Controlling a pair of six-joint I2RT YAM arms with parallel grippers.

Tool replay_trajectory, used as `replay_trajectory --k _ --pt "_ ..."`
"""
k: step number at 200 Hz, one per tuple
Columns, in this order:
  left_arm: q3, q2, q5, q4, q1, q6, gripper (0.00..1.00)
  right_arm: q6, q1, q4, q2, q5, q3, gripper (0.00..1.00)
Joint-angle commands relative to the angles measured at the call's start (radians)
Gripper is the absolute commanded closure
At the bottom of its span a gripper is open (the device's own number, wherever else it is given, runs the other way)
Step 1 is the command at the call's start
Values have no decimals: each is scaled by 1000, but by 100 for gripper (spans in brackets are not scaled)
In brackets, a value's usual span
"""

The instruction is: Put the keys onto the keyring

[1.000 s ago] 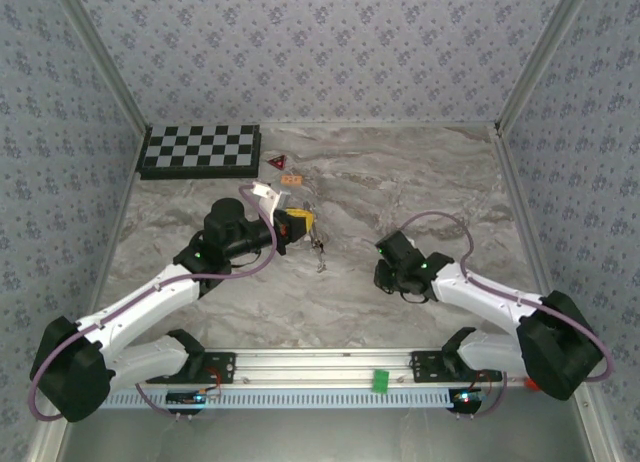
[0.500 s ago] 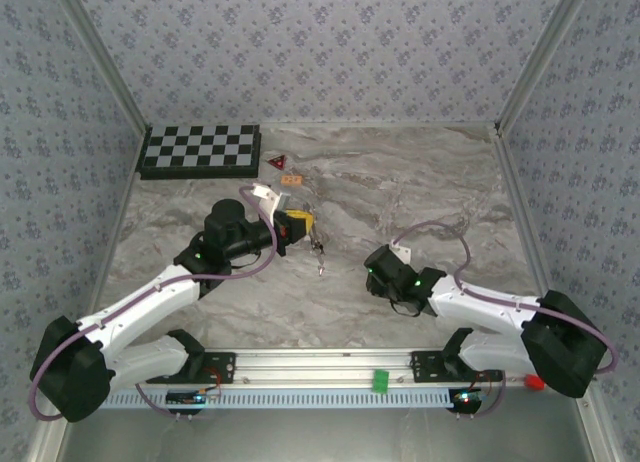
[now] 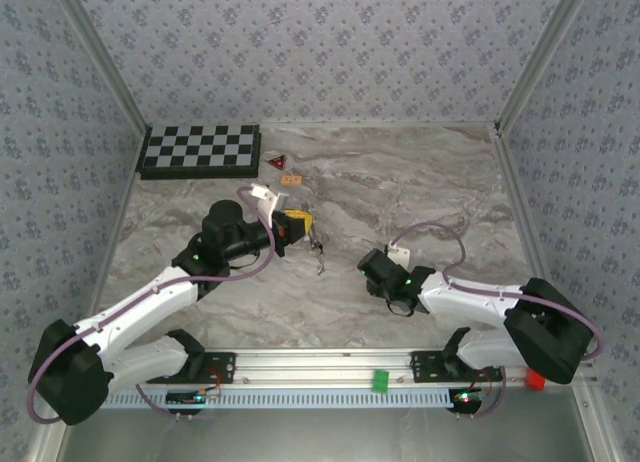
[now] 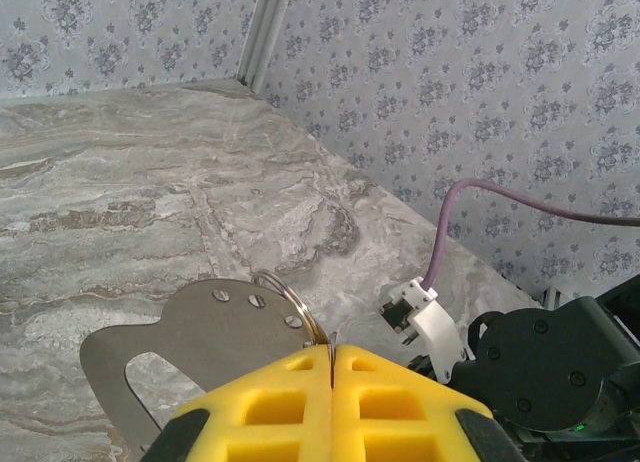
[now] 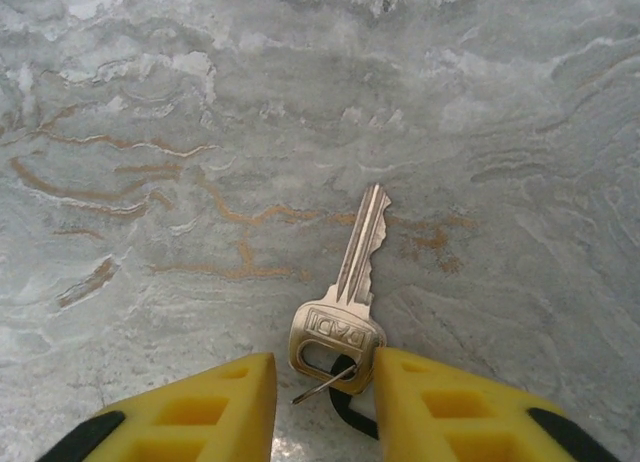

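Near edge first: both arms rise from the rail and reach inward over the marble desk (image 3: 420, 182). The right arm lies low, its forearm stretched leftward, and its claw (image 5: 320, 382) is tipped down at the desk. The yellow fingers (image 5: 190, 412) are parted and released, straddling the head of a silvery key (image 5: 348, 282). That key lies flat, blade pointing away, with a small wire loop through its head.

Further out, the left arm runs long and diagonal toward centre. Its claw (image 4: 332, 354) is clenched, pads flush, pinching the thin keyring (image 4: 283, 287) at the seam. Just past its tip, more keys (image 3: 319, 250) hang from the ring. At the far back sit a checkerboard (image 3: 200, 149) and a red triangle (image 3: 277, 163).
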Motion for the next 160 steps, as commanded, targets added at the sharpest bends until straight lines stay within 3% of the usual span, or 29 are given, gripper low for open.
replay_trajectory --k 1,81,160 --pt "7 -21 28 52 -10 -8 100 25 9 -21 18 43 24 75" --pt "9 -20 31 54 -13 -9 100 -13 62 -162 -36 100 97 99" --pt "3 -30 17 57 -12 -9 100 -393 -107 -127 -60 -187 266 100"
